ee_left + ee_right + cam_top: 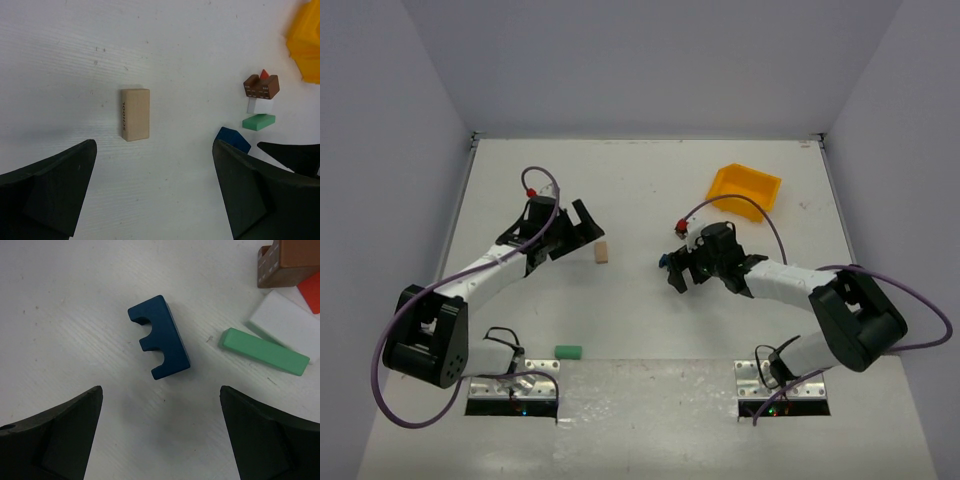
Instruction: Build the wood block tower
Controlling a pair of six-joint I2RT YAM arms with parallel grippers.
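Observation:
A tan wooden block (135, 114) lies flat just ahead of my open, empty left gripper (153, 146); in the top view the block (602, 253) is right of that gripper (580, 232). A notched blue block (160, 337) lies ahead of my open, empty right gripper (161, 390), which sits mid-table in the top view (673, 268). Beyond it, a green slab (263, 351), a white block (285, 325), a brown block (287, 262) and a red piece (311, 290) sit close together in a row. They also show in the left wrist view: green (259, 121), brown (261, 87).
A yellow plastic bin (745, 190) stands at the back right. A second green block (568, 351) lies alone near the front edge, beside the left arm's base. Grey walls close the table on three sides.

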